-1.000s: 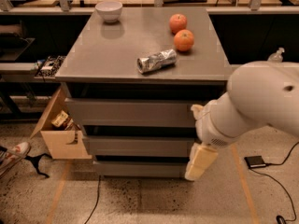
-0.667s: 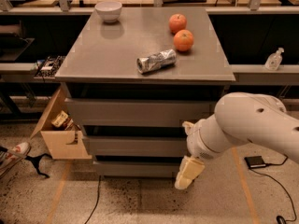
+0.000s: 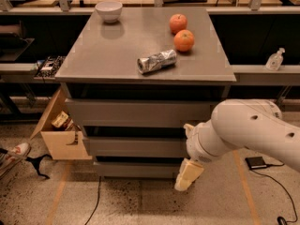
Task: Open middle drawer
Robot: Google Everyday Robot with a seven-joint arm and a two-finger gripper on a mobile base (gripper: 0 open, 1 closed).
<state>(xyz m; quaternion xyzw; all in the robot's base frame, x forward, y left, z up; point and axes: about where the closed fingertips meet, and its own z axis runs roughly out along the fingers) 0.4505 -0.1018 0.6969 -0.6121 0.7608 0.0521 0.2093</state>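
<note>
Grey desk (image 3: 108, 55) fills frame centre, three grey drawer fronts stacked below top; white robot arm (image 3: 248, 130) enters from lower right; middle drawer (image 3: 136, 146) sits between the other two fronts, left of arm, front flush with them; open cardboard box (image 3: 58, 137) at lower left beside desk; tool (image 3: 187, 165) at middle drawer's right end, low in frame, grip state cannot tell, nothing seen held; crushed can (image 3: 157, 61) mid-desk; white bowl (image 3: 108, 11) upper left; two oranges (image 3: 184, 40) upper right.

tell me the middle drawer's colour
Plain grey: the wide flat middle drawer, camera view; the cream claw hangs below its right end.
</note>
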